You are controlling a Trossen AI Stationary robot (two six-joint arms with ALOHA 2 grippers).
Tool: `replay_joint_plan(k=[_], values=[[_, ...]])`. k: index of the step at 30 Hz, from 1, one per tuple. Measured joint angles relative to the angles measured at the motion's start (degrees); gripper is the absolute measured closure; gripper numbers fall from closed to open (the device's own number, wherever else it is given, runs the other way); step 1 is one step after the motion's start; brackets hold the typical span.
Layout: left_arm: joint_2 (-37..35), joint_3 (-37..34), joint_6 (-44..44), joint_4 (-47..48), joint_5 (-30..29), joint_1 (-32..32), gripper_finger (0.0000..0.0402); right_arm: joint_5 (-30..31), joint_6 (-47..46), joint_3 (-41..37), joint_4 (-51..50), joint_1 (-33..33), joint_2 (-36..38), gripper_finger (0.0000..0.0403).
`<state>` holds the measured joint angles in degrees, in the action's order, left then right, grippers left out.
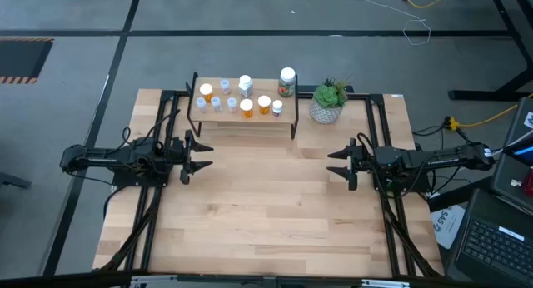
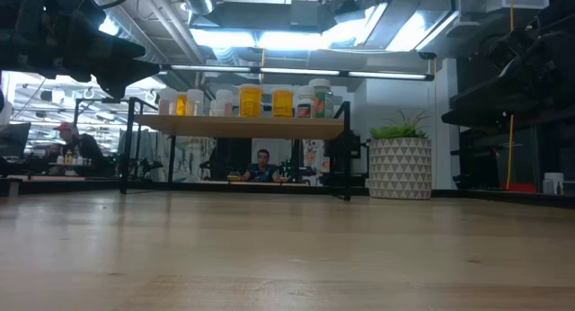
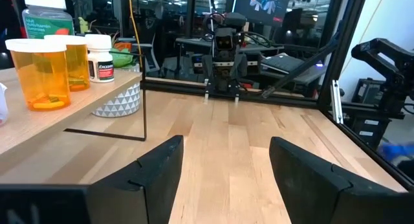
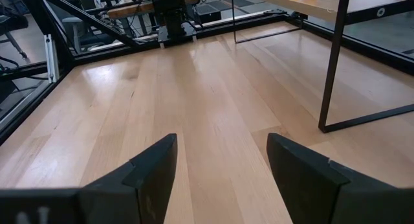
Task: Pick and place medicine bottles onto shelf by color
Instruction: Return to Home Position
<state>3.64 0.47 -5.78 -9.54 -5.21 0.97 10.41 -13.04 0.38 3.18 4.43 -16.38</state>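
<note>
The wooden tabletop shows only bare boards across its middle and near part, with no bottle on it in any view. Along its far edge stands the shelf, a light plank on thin black legs, with the potted plant just beside one end. The two arms are held well above the tabletop on either side, the left gripper close to the shelf and the right one well apart from it, facing each other across the boards. The left gripper has its fingers released and spread with nothing between them, and the right gripper is the same (each wrist view shows only wood through the gap). All the medicine bottles in view stand upright on the plank. The larger dark bottle with a white cap is at the plant end. Two orange bottles stand side by side near the middle, and a third is toward the other end among the clear bottles. The placing therefore looks finished, since nothing remains on the tabletop to pick up. How tidy the grouping by colour is, I cannot tell for certain from these views. By this judgement, all that is left is for the arms to settle at rest.
</note>
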Motion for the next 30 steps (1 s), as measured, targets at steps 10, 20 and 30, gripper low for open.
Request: replay_joint_plan(k=[10,20,30], values=[[0.0,0.0,0.0,0.0,0.0,0.0,0.0177,0.0,0.0,0.0,0.0,0.0,0.0,0.0162],[0.0,0.0,0.0,0.0,0.0,0.0,0.0177,-0.1,0.0,0.0,-0.1,0.0,0.8,0.0162],[0.0,0.0,0.0,0.0,0.0,0.0,0.0177,-1.9,0.0,0.0,-0.4,-1.0,10.9,0.0162]])
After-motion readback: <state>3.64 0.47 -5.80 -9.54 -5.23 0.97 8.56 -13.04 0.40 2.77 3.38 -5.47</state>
